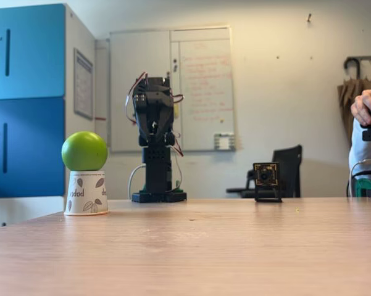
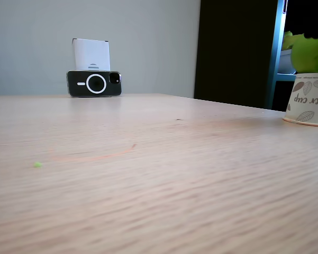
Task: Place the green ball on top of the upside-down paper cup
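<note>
One green ball [image 1: 84,150] sat on top of one upside-down paper cup [image 1: 86,193], the ball touching the cup's narrow upper end. The cup stood upside down on the wooden surface [image 1: 204,253], near that surface's left edge in a fixed view. In the other fixed view the same cup [image 2: 307,103] stood at the right edge of the picture with the ball [image 2: 310,53] cut off by the frame above it, and the cup's leaf prints and lettering showed upside down.

One black robot arm [image 1: 154,142] stood folded upright at the far side of the surface, well apart from the cup. Its end effector [image 1: 153,131] hung folded against the arm; the fingers were pressed together, and it held nothing.

A fixed view showed one small camera on a stand [image 1: 266,181] to the right of the arm, a whiteboard [image 1: 173,86] on the back wall and a blue cabinet [image 1: 26,98] on the left. The other fixed view showed one black phone [image 2: 94,83] propped on its side at the far edge, with a white box [image 2: 91,54] behind it, and one tiny green speck [image 2: 37,165] on the wood.

The whole middle and near part of the surface lay open between cup, arm and camera.
</note>
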Robot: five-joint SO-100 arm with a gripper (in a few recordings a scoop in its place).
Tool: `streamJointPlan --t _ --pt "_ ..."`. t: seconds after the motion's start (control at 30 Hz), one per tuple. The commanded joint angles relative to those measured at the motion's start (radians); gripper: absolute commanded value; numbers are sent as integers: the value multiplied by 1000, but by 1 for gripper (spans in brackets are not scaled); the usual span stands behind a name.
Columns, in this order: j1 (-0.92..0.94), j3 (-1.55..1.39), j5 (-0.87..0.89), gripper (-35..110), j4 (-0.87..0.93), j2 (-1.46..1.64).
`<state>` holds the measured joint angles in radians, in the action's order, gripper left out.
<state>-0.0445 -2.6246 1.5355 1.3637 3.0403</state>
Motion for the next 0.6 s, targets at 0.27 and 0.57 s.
streamJointPlan --t 0.27,0.57 --pt "15 -259 -37 0 -5 94" --pt "44 -431 -49 0 -14 272"
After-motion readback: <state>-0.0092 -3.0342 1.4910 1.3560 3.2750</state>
